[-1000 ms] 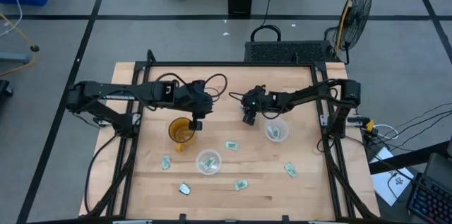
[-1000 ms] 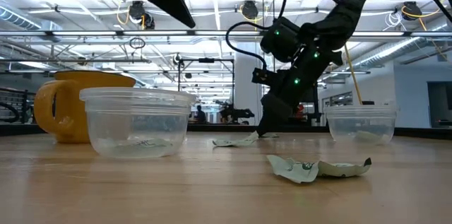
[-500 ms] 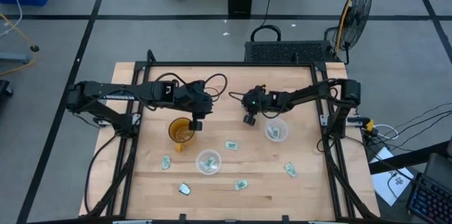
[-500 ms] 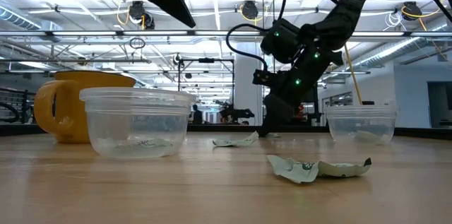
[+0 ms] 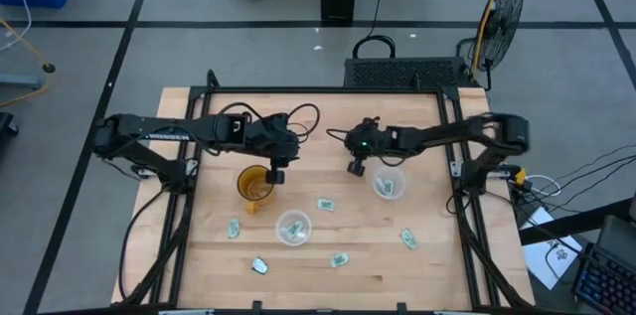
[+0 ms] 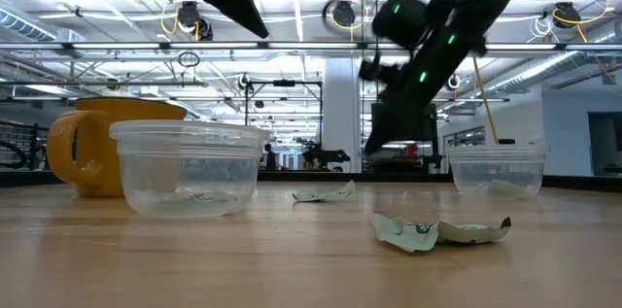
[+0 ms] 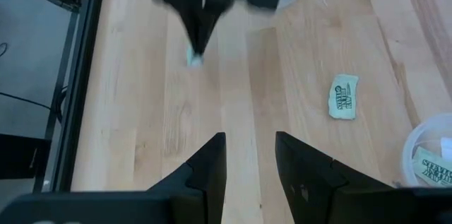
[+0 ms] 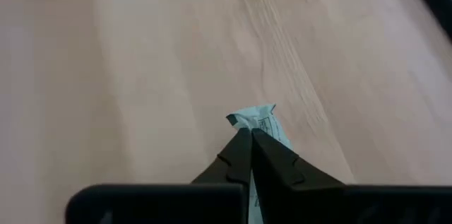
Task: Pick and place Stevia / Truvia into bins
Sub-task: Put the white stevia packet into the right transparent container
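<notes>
- Right now the right gripper [image 8: 251,133] is pinching a sachet [image 8: 258,121] between closed fingertips, hanging above bare wood beside the right-hand cup [image 5: 388,185].
- The left gripper [image 7: 251,155] is hovering by the orange mug [image 5: 253,185], fingers apart and gripping nothing.
- Other sachets are lying loose around the middle cup [image 5: 292,227], and each cup is holding at least one.

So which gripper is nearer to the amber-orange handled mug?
Left. The left gripper hangs just beside the amber-orange handled mug, while the right gripper, holding a pale green paper sachet, is farther away.
</notes>
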Motion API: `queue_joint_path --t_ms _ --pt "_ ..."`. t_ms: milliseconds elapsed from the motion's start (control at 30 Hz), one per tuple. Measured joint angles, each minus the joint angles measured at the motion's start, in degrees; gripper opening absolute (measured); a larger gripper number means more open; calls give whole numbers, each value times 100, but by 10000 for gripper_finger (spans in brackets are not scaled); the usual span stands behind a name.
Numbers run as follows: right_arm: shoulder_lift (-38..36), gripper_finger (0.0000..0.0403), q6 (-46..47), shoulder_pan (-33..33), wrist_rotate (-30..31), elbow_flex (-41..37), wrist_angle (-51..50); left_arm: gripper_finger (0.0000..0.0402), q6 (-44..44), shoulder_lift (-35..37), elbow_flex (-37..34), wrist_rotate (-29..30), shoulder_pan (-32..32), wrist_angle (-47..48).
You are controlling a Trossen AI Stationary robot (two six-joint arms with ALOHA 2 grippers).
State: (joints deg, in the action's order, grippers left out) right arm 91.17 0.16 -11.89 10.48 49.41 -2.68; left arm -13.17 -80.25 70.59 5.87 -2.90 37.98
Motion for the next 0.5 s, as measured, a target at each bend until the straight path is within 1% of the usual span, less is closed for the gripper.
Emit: queue_joint_path --t_ms 167,267,333,400,500 --pt "-1295 1 818 629 -4 2 -1272 129 92 0 0 2 0 -4" --pt "-1851 1 1390 1136 -2 2 -2196 129 167 0 0 0 0 -3" --pt "-2070 1 1726 1503 -2 1 -2699 129 171 0 0 0 0 -4" --pt "-2184 1 1981 1838 19 -77 -2977 129 208 0 0 0 0 -7" --pt "-2220 1 2041 2116 160 -267 -3079 129 313 0 0 2 0 -9"
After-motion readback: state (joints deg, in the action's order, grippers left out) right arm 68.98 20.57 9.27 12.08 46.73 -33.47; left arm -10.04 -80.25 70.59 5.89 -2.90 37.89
